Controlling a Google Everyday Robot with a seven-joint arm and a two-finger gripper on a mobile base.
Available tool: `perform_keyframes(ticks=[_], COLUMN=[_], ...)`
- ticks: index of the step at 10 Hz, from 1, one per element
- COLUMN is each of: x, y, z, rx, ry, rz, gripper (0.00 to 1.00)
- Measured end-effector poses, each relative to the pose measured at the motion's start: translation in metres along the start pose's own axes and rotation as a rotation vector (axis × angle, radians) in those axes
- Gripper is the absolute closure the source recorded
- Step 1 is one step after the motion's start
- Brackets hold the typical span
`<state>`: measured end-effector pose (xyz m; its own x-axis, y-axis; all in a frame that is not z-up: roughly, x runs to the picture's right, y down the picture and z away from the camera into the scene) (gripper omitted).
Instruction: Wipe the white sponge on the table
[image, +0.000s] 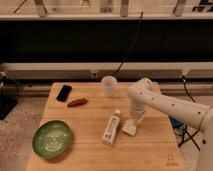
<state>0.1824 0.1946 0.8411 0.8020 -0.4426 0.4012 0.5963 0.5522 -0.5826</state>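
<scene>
The white sponge (129, 128) is a small flat pad on the light wooden table (150, 150), right of centre and just right of the white labelled bottle (111, 128). My gripper (134, 120) points down from the white arm (165, 105) and sits right on top of the sponge's far end, hiding part of it. The arm reaches in from the right edge of the camera view.
The bottle lies on its side next to the sponge. A translucent white cup (108, 86) stands at the back. A black phone (63, 92) and a red-brown oblong item (77, 102) lie at the back left. A green plate (52, 138) is at the front left.
</scene>
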Motion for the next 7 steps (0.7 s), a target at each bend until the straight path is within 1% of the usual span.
perform_keyframes(ticks=[3, 7], x=[-0.0025, -0.0068], y=[-0.0023, -0.0112], z=[-0.0003, -0.0015], rx=[-0.007, -0.014], ry=[-0.003, -0.007], rz=[0.006, 0.017], gripper=[1.00, 1.00])
